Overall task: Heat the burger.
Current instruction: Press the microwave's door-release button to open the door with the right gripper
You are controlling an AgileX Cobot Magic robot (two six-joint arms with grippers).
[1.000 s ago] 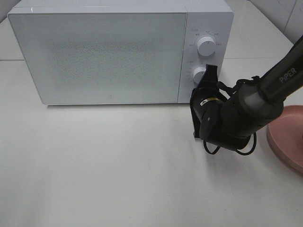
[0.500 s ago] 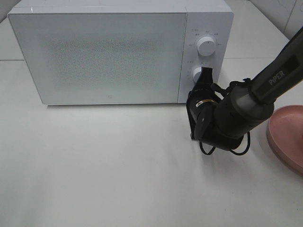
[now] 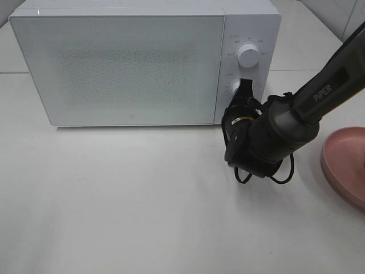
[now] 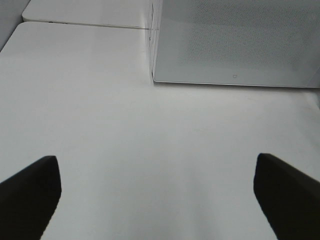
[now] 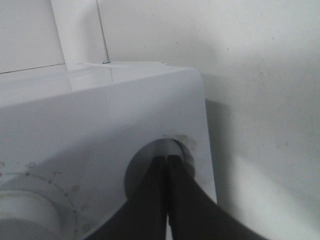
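Behind the closed right jaws, the lower knob [image 3: 234,87] is half hidden.

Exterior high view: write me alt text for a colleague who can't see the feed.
The right gripper, shut, points its tips at the lower knob of a white microwave whose door is closed. A pink plate sits partly cut off at the right edge of the white table.

My right gripper [image 3: 245,87] covers most of the lower knob [image 3: 234,87]. Pink plate [image 3: 342,165] cut off at frame edge. Dial markings [image 3: 234,37] too small to read. Can't see through the microwave door [image 3: 120,68].
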